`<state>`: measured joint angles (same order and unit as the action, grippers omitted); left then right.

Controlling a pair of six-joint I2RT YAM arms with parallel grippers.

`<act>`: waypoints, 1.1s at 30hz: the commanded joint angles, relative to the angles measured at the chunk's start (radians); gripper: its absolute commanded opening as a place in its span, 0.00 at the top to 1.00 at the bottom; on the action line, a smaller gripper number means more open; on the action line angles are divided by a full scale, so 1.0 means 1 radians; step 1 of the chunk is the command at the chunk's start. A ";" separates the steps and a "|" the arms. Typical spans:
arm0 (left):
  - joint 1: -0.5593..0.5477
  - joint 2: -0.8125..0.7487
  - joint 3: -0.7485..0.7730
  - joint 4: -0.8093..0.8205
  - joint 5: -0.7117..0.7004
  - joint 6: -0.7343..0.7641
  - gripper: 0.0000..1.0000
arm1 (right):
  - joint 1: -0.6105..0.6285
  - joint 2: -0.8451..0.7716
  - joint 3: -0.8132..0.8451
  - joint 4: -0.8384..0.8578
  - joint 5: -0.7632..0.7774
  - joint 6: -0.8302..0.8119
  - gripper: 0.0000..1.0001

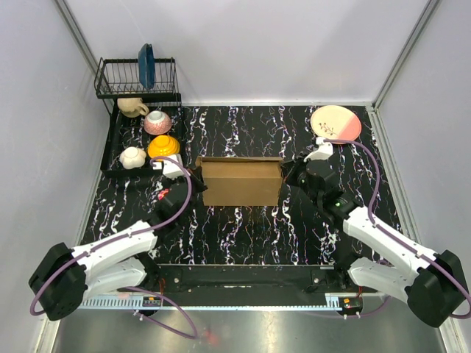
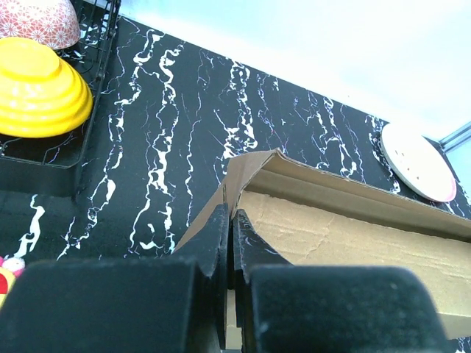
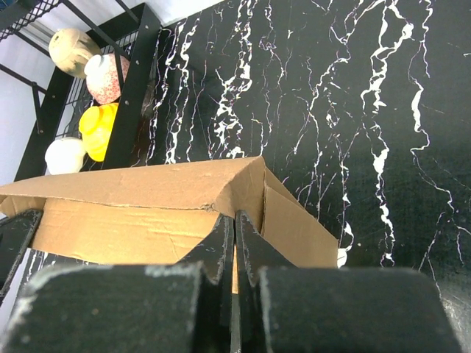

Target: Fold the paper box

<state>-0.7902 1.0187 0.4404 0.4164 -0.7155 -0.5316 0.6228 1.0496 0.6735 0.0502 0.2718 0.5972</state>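
The paper box [image 1: 241, 181] is plain brown cardboard, standing partly folded in the middle of the table. My left gripper [image 1: 193, 182] is shut on the box's left end wall; in the left wrist view its jaws [image 2: 229, 220] pinch a thin cardboard edge of the box [image 2: 353, 228]. My right gripper [image 1: 290, 175] is shut on the box's right end wall; in the right wrist view its jaws [image 3: 234, 224] clamp a cardboard panel of the box [image 3: 132, 213]. The long wall and a side flap show in both wrist views.
A black dish rack [image 1: 110, 163] at the back left holds a yellow bowl [image 1: 163, 145], a pink bowl [image 1: 157, 121], a white cup [image 1: 132, 157], a beige mug [image 1: 132, 107] and a blue plate [image 1: 146, 65]. A pink-and-cream plate [image 1: 335, 122] lies at the back right.
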 commanded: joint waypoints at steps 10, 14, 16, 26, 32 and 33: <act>-0.020 -0.002 -0.095 -0.246 0.074 -0.036 1.00 | 0.014 -0.072 -0.074 -0.501 -0.077 0.088 1.00; -0.020 -0.028 -0.094 -0.269 0.062 -0.048 0.95 | 0.014 -0.077 -0.048 -0.526 -0.062 0.073 1.00; -0.020 -0.049 -0.088 -0.283 0.062 -0.047 0.86 | 0.012 -0.063 -0.045 -0.523 -0.069 0.070 1.00; -0.018 -0.138 -0.014 -0.373 0.082 -0.002 0.60 | 0.014 -0.057 -0.046 -0.513 -0.066 0.076 1.00; -0.018 -0.170 0.061 -0.413 0.123 0.027 0.49 | 0.014 -0.048 -0.040 -0.507 -0.071 0.079 1.00; -0.018 -0.183 0.078 -0.415 0.131 0.031 0.47 | 0.014 -0.046 -0.038 -0.507 -0.071 0.081 1.00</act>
<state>-0.8032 0.8574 0.4725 0.1280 -0.6712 -0.5465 0.6247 0.9459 0.6876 -0.1360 0.2241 0.6827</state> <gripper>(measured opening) 0.499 0.010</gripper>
